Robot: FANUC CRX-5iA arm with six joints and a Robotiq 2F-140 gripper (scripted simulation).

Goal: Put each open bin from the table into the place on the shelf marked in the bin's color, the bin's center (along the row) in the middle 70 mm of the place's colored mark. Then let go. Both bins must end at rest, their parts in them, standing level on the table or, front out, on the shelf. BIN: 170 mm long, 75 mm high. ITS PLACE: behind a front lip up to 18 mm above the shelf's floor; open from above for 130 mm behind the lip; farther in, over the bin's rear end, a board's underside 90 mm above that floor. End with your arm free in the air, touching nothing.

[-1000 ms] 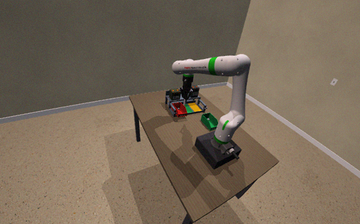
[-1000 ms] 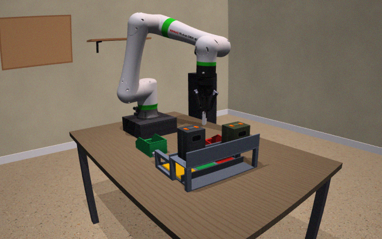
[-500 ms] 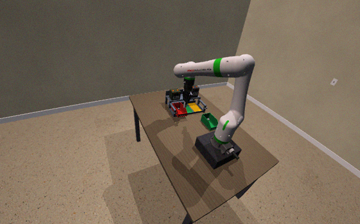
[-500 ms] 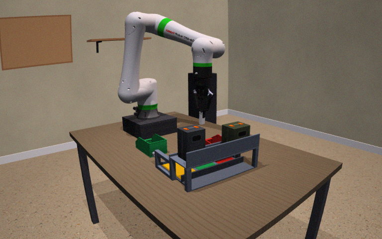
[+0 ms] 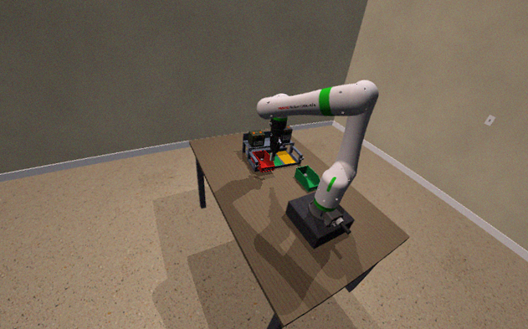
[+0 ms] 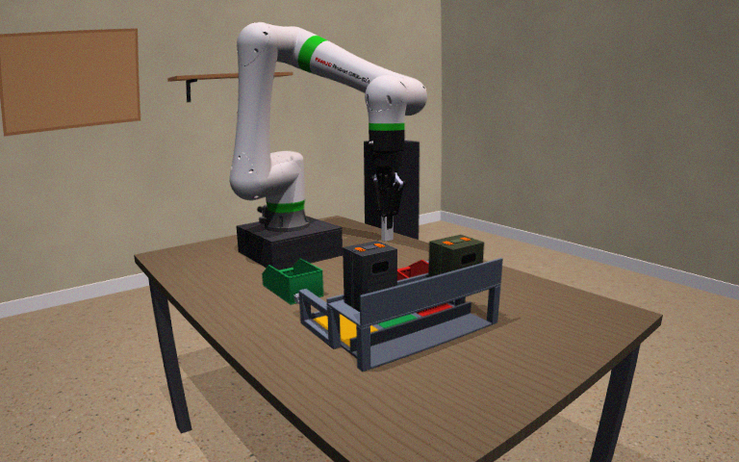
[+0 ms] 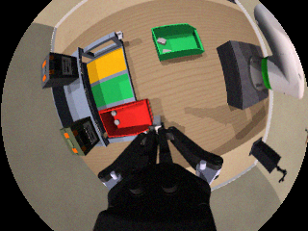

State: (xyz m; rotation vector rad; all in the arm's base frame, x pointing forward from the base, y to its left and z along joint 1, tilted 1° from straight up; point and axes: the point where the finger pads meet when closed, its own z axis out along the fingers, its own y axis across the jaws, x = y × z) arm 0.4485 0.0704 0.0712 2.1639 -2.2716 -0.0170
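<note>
1. overhead, the arm (image 5: 355, 132) rises from its base (image 5: 301, 227) on the table (image 5: 374, 235) and reaches toward the shelf (image 5: 246, 156) at the far end. the gripper (image 5: 274, 150) hangs point-down above the shelf, just over the red bin's (image 5: 264, 161) back part. the red bin sits in the left-hand place with its front end out past the frame. the green mark (image 5: 278, 161) and yellow mark (image 5: 287, 157) lie bare beside it. the green bin (image 5: 307, 176) stands on the table between shelf and base, apart from both.

2. from the exterior view, the gripper (image 6: 387, 231) hangs well above the shelf (image 6: 430, 291), its jaws pressed together with nothing between them. only a corner of the red bin (image 6: 413, 269) shows, between a black box (image 6: 369, 269) and a dark green box (image 6: 455, 253) standing on the top board. the green bin (image 6: 293, 279) stands level on the table (image 6: 545, 348), near the shelf's yellow end.

3. at the wrist, the closed fingertips meet just off the red bin's (image 7: 131, 117) near corner, not touching it as far as i can tell. two small pale parts lie in the red bin, two more in the green bin (image 7: 177, 40). the green mark (image 7: 112, 90) and yellow mark (image 7: 106, 65) sit in a row next to the red bin.
</note>
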